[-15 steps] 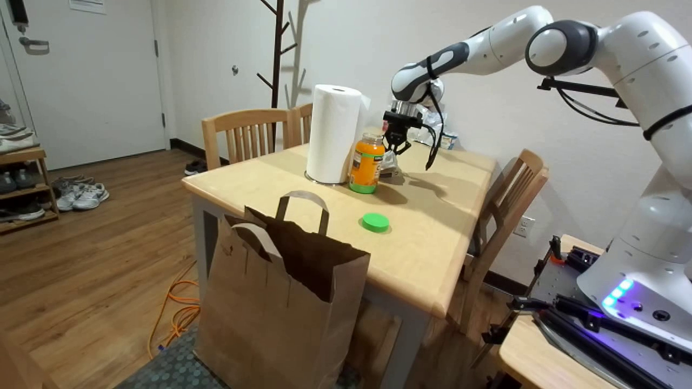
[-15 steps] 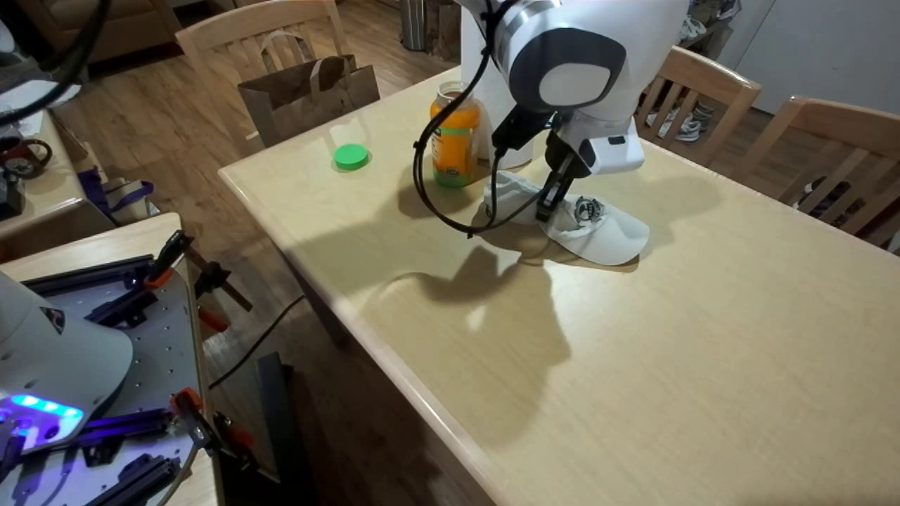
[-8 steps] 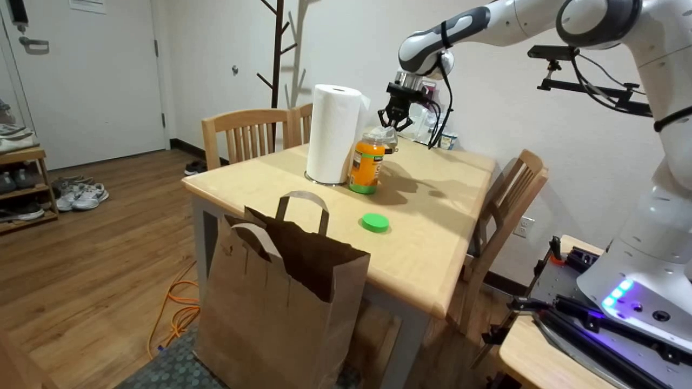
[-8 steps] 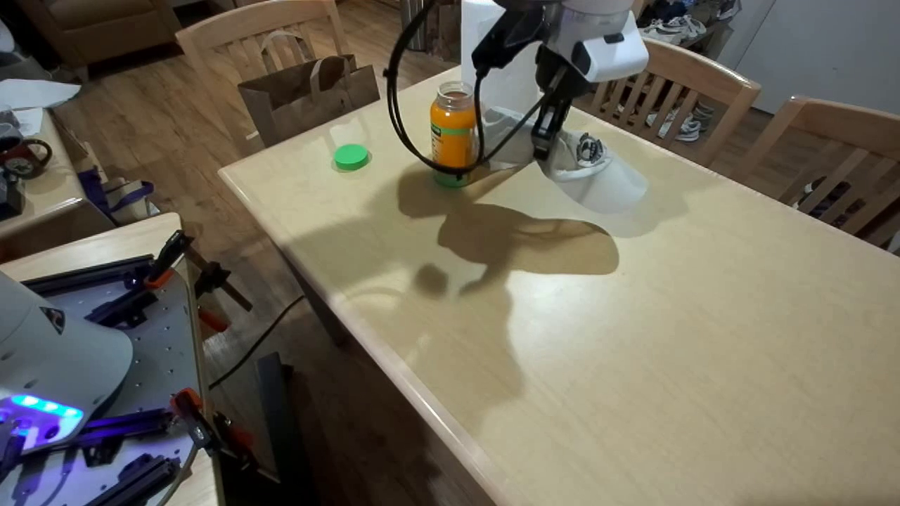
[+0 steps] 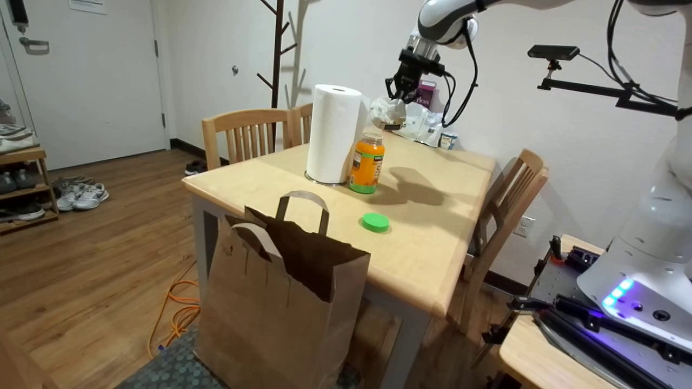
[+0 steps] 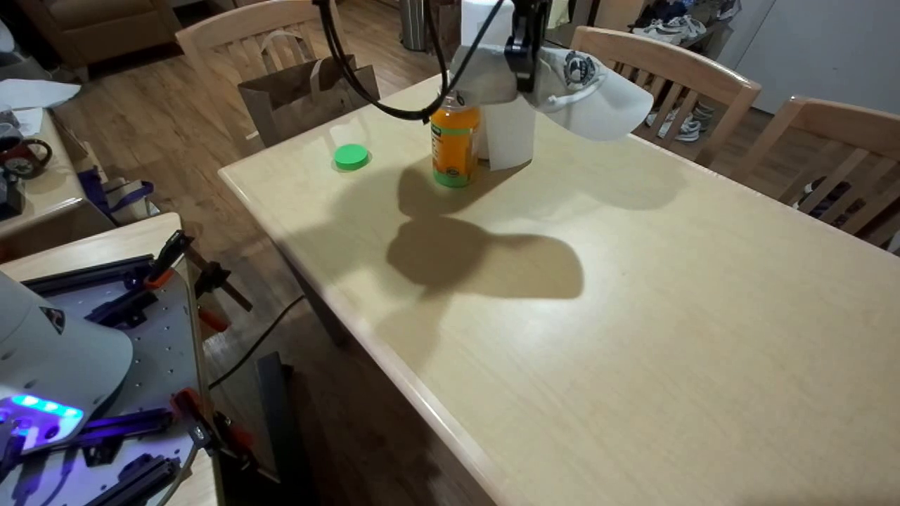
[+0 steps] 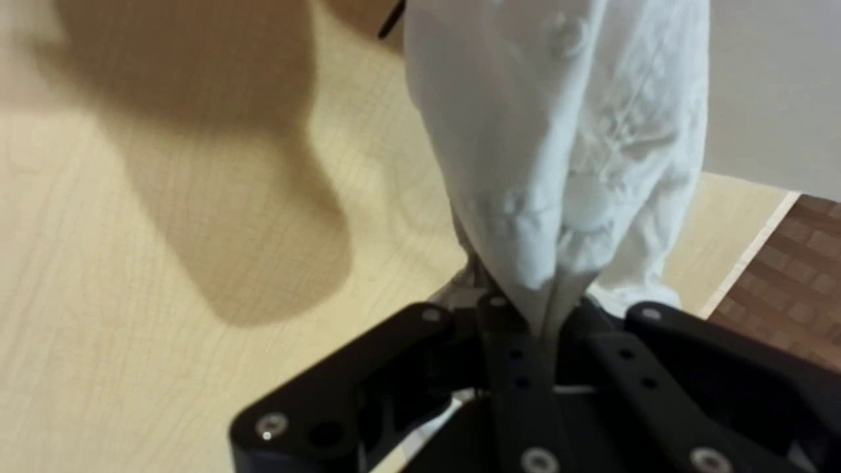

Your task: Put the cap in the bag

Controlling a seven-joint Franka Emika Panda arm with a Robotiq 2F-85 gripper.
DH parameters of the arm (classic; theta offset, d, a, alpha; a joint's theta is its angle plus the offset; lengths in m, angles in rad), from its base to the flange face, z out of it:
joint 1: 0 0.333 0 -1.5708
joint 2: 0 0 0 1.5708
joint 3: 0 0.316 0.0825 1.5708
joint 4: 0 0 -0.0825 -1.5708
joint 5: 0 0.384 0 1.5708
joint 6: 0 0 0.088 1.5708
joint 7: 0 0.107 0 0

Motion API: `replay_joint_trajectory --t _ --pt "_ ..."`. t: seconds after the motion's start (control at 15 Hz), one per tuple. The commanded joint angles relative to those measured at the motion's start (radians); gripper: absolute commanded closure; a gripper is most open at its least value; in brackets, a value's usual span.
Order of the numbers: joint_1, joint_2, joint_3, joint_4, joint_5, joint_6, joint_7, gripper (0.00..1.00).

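In the wrist view, closest in, the gripper is clenched on a gathered fold of the cap, the cloth tapering into the pinch between dark fingers; both exterior views show that contact only from afar. In an exterior view the curved visor and round emblem show clearly; in an exterior view the cap nearly merges with pale crinkled packages behind it.

The cap is off-white, limp and creased, bunched to either side of the fingers, the dark emblem just above the visor. It hangs in the air over the table, apart from the top, and its shadow falls on the light surface below.

Next out, an orange bottle with a green base stands upright just beside a white paper towel roll. Both stand between the cap and the brown paper bag; in an exterior view the cap overlaps the roll, and a black cable crosses the bottle's neck. Past the bottle, nearer the bag, a green lid lies flat on the table.

Farthest along, well apart from the cap, the bag stands upright on a patterned chair seat at the table's end, its mouth gaping.
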Motion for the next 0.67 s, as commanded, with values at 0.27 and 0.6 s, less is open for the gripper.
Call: replay_joint_trajectory --t 0.27,0.6 --pt "0.098 -0.314 0.080 -0.290 -0.222 0.099 0.168 0.92" --pt "0.113 -0.470 0.211 -0.396 -0.283 0.068 0.224 0.94"
